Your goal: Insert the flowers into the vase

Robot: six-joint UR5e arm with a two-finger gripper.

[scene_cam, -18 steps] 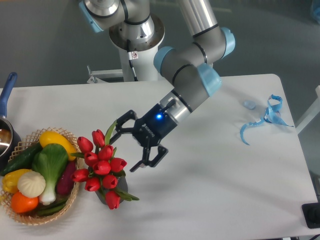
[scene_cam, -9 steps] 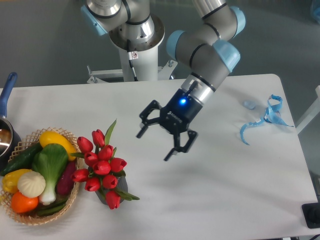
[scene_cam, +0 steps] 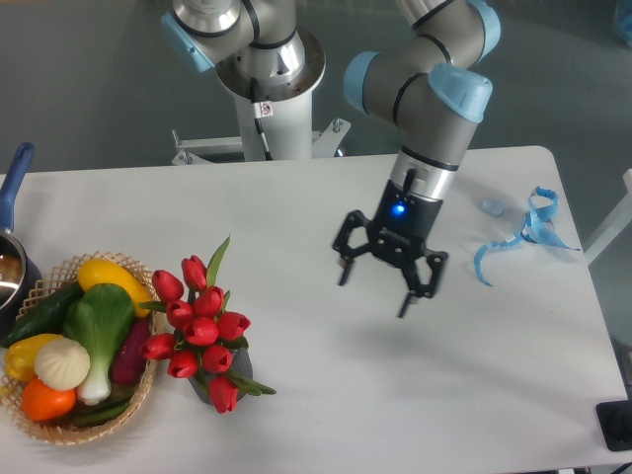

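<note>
White rectangular table [scene_cam: 296,207]: bears all items listed below.

Grey-and-blue robot arm, black two-finger gripper [scene_cam: 374,287]: hangs over the table's middle, well apart from the flowers, fingers spread wide, nothing between them.

Round woven wicker basket [scene_cam: 59,431]: at the table's left edge, holding yellow, green, orange, purple and white produce.

Bunch of red tulips with green stems and long leaves [scene_cam: 197,328]: just right of the basket. The blooms cluster above and across the vase mouth, hiding most of it. Long axis roughly upright, heads up toward the camera, stems down into the vase; one long leaf points up and right.

Short dark grey cylindrical vase [scene_cam: 237,367]: beneath the blooms, only a sliver of its side visible at the lower right of the bunch.

Crumpled light-blue ribbon [scene_cam: 523,232]: near the table's right edge.

Task status, by judgement: insertion looks done; flowers stand in the vase and are released. Nothing evidently remains except clearing the arm.
</note>
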